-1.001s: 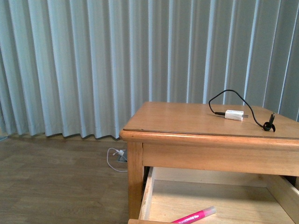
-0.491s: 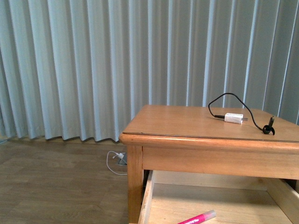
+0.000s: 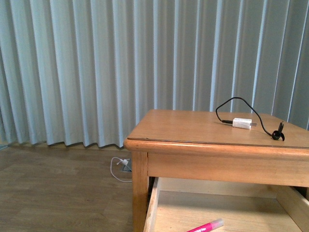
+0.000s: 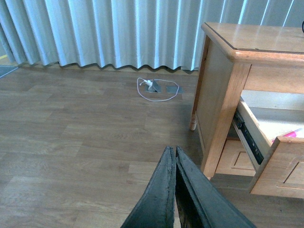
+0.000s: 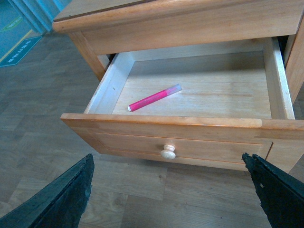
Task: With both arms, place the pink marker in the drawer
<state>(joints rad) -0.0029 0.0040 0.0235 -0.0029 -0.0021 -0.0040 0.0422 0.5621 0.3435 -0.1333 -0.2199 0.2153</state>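
One pink marker (image 5: 154, 98) in drawer (image 5: 161, 128), charger (image 3: 242, 123) (white) on cabinet (image 3: 193, 126)

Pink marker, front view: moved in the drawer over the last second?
No. The pink marker sits slightly lower in frame, but the cabinet's top edge dropped equally, so the view shifted, not the marker.

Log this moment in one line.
pink marker lying inside drawer | drawer open | left tool shut, empty | right tool open, empty

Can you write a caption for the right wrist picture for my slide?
Pink marker lying inside the open wooden drawer, with the right gripper wide open, holding nothing.
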